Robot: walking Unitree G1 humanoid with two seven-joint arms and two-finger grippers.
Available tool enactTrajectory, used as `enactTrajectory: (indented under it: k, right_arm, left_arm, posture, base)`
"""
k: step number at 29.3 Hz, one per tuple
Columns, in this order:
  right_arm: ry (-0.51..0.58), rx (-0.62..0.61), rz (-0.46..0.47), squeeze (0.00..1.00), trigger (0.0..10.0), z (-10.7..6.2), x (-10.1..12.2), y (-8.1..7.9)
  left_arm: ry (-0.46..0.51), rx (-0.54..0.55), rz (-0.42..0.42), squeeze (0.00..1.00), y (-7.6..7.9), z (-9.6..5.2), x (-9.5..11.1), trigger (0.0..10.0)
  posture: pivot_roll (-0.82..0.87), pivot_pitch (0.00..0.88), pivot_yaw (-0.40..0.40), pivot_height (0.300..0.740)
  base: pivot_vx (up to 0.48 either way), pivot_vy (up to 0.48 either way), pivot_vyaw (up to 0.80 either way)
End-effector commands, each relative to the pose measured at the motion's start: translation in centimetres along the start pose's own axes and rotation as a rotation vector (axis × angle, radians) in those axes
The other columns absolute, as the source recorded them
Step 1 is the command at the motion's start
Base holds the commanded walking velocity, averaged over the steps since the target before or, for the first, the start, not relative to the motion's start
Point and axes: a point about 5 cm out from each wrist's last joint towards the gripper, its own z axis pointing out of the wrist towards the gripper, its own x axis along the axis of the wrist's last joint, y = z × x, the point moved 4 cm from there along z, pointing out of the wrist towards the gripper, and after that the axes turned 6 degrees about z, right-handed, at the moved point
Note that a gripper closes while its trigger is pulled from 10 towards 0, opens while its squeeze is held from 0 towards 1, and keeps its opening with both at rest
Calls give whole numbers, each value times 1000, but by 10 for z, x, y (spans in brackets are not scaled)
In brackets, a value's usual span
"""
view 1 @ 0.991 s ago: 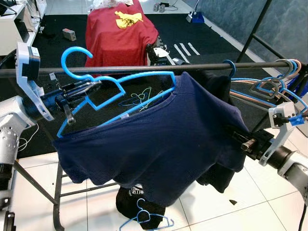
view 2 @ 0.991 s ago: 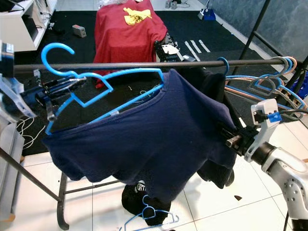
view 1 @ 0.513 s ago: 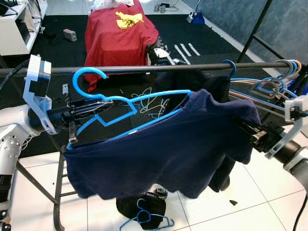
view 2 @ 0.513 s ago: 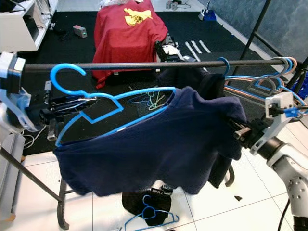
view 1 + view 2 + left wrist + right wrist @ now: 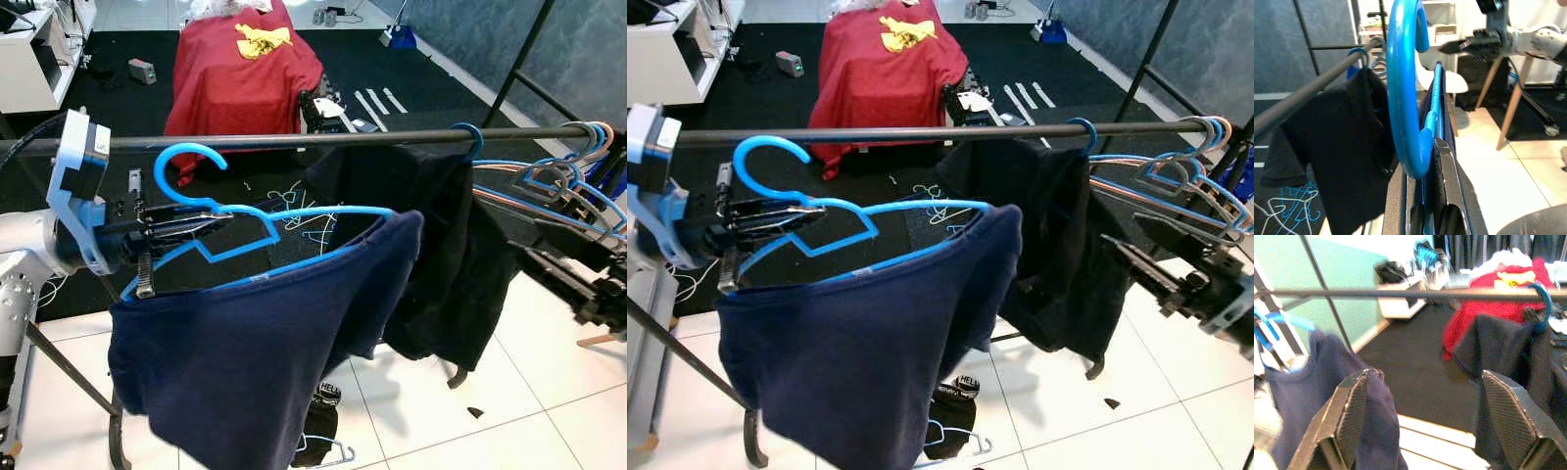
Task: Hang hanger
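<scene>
Left gripper (image 5: 186,227), fingers clamped on the neck of the blue hanger (image 5: 257,227), which it holds just below and in front of the black rail (image 5: 294,141); the hook points upward beside the rail, not over it. A navy shirt (image 5: 245,362) drapes from the hanger's lower bar and hangs down toward the white tiled floor (image 5: 509,392). Right gripper (image 5: 1156,279), to the right of the garments, fingers spread apart and holding nothing. On the rail, a black garment (image 5: 441,255) hangs from another blue hanger (image 5: 468,137), with a cluster of bare hangers (image 5: 568,166) at the far right. Below, dark clothing and a hanger lie on the floor (image 5: 318,436). Beyond, on black carpet, a red cloth (image 5: 245,69) covers a piece of furniture.
</scene>
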Motion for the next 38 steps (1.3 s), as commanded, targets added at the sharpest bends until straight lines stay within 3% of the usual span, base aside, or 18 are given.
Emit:
enactTrajectory:
  k: [1, 4, 6, 7, 8, 19, 25, 27, 31, 33, 34, 36, 38]
  right_arm:
    - [17, 32, 1, 1000, 10000, -1, 7, -5]
    - [-93, 207, 58, 1000, 10000, -1, -6, -30]
    - [-113, 238, 68, 1000, 10000, -1, -9, -35]
    - [-129, 283, 82, 788, 10000, 1, -10, -40]
    - [-147, 341, 104, 0, 10000, 3, -11, -47]
    - [-209, 512, 127, 0, 10000, 11, -2, -64]
    - [-219, 641, 147, 0, 10000, 17, 3, -84]
    - [-245, 713, 161, 0, 10000, 20, 2, -96]
    - [-332, 723, 167, 0, 10000, 18, -12, -97]
    - [-365, 722, 166, 0, 9804, 17, -17, -97]
    - [-404, 712, 160, 0, 6980, 15, -23, -96]
    - [-404, 712, 160, 0, 6980, 15, -23, -96]
    - [-459, 677, 140, 0, 8000, 13, -31, -91]
  left_arm:
    - [6, -49, 37, 0, 4, 2, 13, 10000]
    - [60, -137, 58, 0, 10, 9, 33, 10000]
    - [68, -156, 62, 0, 11, 10, 36, 10000]
    - [67, -185, 71, 0, 12, 12, 40, 10000]
    - [66, -215, 84, 0, 13, 14, 44, 10000]
    - [68, -296, 129, 0, 13, 23, 57, 10000]
    - [72, -311, 126, 0, 15, 27, 57, 10000]
    - [76, -322, 125, 0, 15, 29, 57, 10000]
    - [79, -327, 128, 0, 15, 30, 58, 10000]
    - [80, -327, 131, 0, 15, 30, 58, 10000]
    - [81, -327, 133, 0, 14, 31, 58, 10000]
    - [81, -327, 133, 0, 14, 31, 58, 10000]
    - [80, -320, 141, 0, 11, 30, 58, 10000]
  posture:
    - [43, 164, -72, 740]
    - [47, 163, -74, 740]
    - [47, 163, -74, 740]
    - [49, 162, -74, 740]
    - [50, 162, -73, 740]
    - [47, 152, -78, 740]
    - [48, 148, -76, 740]
    - [50, 146, -78, 740]
    - [51, 142, -80, 740]
    - [51, 142, -80, 740]
    - [52, 147, -82, 740]
    - [52, 147, -82, 740]
    - [51, 129, -81, 740]
  base:
    - [0, 0, 0]
    - [0, 0, 0]
    - [0, 0, 0]
    - [0, 0, 0]
    - [0, 0, 0]
    - [0, 0, 0]
    - [0, 0, 0]
    - [0, 0, 0]
    - [0, 0, 0]
    - [0, 0, 0]
    - [0, 0, 0]
    - [0, 0, 0]
    - [0, 0, 0]
